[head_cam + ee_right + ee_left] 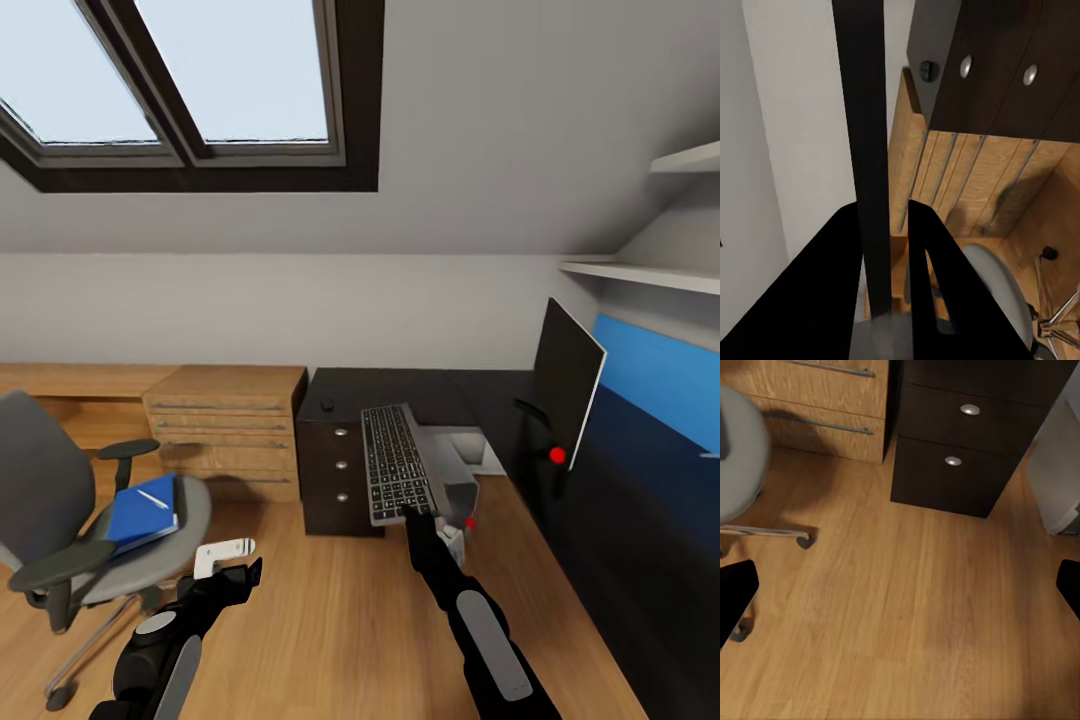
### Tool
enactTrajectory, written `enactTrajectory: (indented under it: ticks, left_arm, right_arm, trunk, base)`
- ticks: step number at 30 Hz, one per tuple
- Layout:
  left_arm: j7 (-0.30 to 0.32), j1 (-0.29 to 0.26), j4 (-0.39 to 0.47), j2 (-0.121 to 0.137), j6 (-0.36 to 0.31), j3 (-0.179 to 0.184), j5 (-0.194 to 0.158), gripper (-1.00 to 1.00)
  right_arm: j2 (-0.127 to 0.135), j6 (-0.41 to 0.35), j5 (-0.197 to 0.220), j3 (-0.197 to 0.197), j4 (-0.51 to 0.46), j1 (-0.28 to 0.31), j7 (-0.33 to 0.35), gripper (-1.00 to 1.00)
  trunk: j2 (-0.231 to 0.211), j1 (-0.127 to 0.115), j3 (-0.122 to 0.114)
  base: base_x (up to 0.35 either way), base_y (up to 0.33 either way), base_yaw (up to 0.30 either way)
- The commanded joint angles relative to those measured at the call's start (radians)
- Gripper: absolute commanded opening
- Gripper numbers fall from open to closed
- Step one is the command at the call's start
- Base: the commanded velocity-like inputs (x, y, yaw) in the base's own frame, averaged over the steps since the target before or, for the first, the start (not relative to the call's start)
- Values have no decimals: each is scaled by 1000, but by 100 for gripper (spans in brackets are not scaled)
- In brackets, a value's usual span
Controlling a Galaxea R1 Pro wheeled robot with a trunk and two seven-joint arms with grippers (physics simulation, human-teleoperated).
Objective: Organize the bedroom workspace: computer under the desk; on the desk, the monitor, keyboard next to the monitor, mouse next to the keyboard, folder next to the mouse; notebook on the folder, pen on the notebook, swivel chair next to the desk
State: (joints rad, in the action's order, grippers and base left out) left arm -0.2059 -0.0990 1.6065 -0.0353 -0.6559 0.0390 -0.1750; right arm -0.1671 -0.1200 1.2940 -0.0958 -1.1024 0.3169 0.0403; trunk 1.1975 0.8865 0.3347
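My right gripper (417, 511) is shut on the near end of the keyboard (396, 462), holding it in the air, tilted, in front of the black desk (480, 390). In the right wrist view the keyboard (866, 112) runs edge-on between the fingers (921, 247). Just beyond it stands the grey computer (462, 468), by the desk. The monitor (567, 385) stands on the desk. The mouse (327, 405) lies on the desk's left corner. On the swivel chair (60, 500) lies the blue folder (140, 512) with the white pen (152, 498) on top. My left gripper (236, 566) hangs open over the floor.
The black three-drawer unit (335, 470) stands under the desk's left end, with a light wood cabinet (230, 415) beside it. White shelves (640, 272) hang above the desk's blue back panel (655, 375). Wood floor (907, 607) lies between chair and drawers.
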Motion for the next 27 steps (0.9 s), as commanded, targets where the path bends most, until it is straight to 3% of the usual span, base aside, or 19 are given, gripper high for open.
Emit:
enactTrajectory:
  ticks: [1, 27]
  left_arm:
    - [-9, -1, 1, 0, -4, 1, -11, 100]
    - [-7, -1, 0, 0, -5, 1, -12, 100]
  right_arm:
    - [0, -3, 10, 0, -1, 1, 0, -100]
    - [4, -2, 19, 1, 36, 1, -1, -100]
  trunk:
    - [1, 1, 1]
    - [1, 1, 1]
  base:
    - [324, 0, 0]
    - [326, 21, 0]
